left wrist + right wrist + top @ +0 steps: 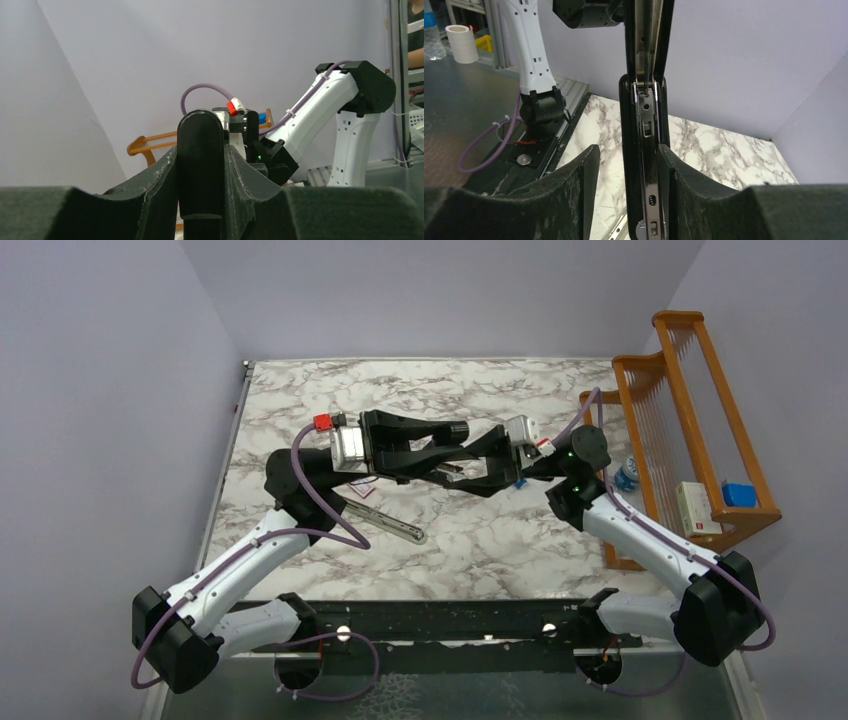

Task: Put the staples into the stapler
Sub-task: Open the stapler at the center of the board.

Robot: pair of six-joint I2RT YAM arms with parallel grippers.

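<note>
Above the middle of the white marbled table (480, 540), the black plastic-and-steel stapler (644, 150) hangs between both arms. Its rounded end is clamped by the left gripper (200, 167); the right gripper (626, 165) brackets the steel channel, one pad standing clear. Rigid, smooth and probably hefty, it likely wants flat side grips. Loose staples I cannot pick out; a white-and-red box (697, 508) sits beyond the table's right edge.

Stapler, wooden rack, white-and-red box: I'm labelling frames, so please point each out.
stapler (647, 150), right wrist view, silvery metal rail.
wooden rack (678, 318), top external view, upper crossbar.
white-and-red box (697, 508), top external view, top face.
</note>
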